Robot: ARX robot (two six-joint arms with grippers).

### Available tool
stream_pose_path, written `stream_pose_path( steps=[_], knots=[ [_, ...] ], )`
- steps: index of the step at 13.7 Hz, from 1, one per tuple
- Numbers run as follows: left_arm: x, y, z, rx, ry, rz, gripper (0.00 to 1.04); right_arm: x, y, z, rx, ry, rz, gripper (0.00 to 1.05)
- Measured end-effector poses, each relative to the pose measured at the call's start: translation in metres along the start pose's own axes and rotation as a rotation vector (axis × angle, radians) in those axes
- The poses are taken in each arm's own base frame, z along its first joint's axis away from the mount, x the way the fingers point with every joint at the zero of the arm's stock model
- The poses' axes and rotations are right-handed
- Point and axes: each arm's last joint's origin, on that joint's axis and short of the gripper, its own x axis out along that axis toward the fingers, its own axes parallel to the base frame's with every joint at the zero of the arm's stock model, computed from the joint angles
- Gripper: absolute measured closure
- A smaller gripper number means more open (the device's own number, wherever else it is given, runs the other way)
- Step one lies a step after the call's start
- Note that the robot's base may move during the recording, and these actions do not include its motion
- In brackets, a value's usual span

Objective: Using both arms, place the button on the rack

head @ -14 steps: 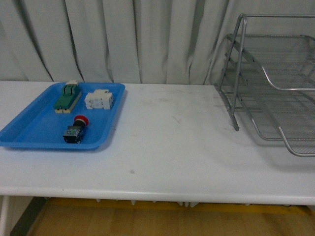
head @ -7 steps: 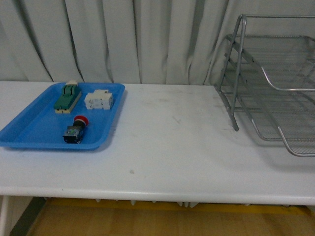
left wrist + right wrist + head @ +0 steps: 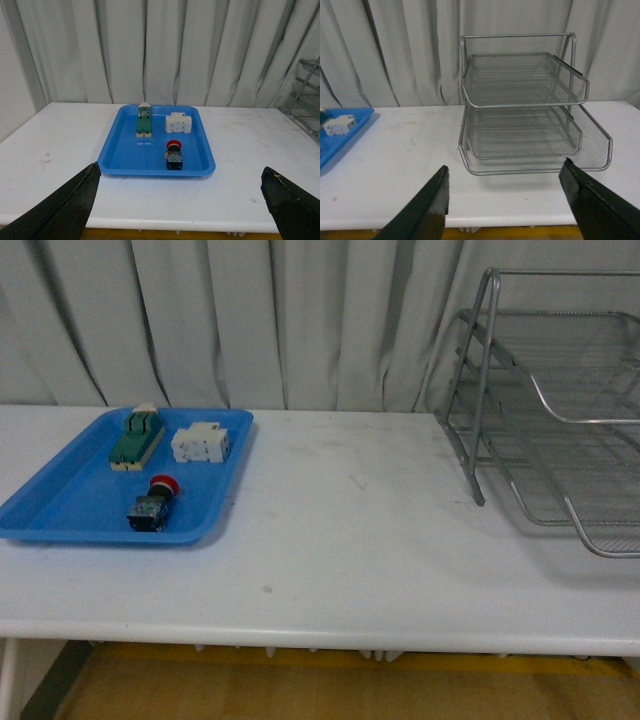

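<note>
Toward 9 o'clock on the white table (image 3: pixel 350 540), a flat blue plastic tray (image 3: pixel 70 495) is sitting. The small red-capped push-button switch (image 3: pixel 156 500) with a dark blocky body is lying in it near its 6 o'clock rim, cap pointing to 12. A green-and-cream switch block (image 3: pixel 137 437) is lying at the tray's 11 o'clock and a white breaker block (image 3: pixel 201 444) at 1 o'clock, both just beyond the push-button switch and apart from it. Over at 3 o'clock, well apart from the tray, the silver two-tier wire-mesh rack (image 3: pixel 483 380) is standing, with white table stretching between. Pale pleated curtains (image 3: pixel 250 320) are hanging along 12 o'clock. The left tool (image 3: pixel 180 170) is hovering with its fingers spread wide, facing the tray. The right tool (image 3: pixel 504 167) is gaping likewise, facing the rack.
</note>
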Motion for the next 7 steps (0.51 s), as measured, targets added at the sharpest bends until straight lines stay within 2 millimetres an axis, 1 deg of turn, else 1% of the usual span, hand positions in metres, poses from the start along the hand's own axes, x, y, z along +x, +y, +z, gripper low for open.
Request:
stream_pose_path(
  steps=[3,4,6,7],
  knots=[
    [0.0000,0.0000,0.0000,0.000,0.000,0.000,0.07,0.0000,0.0000,0.0000,0.000,0.000,0.000,0.05],
    [0.0000,0.0000,0.0000,0.000,0.000,0.000,0.07,0.0000,0.0000,-0.0001,0.000,0.000,0.000,0.07],
    [0.0000,0.0000,-0.0015,-0.006,0.029,0.003,0.07,0.0000,0.0000,0.0000,0.000,0.000,0.000,0.06],
    [0.0009,-0.0023,-0.0004,-0.061,0.208,0.020,0.07,0.0000,0.0000,0.0000,0.000,0.000,-0.001,0.06]
  ],
)
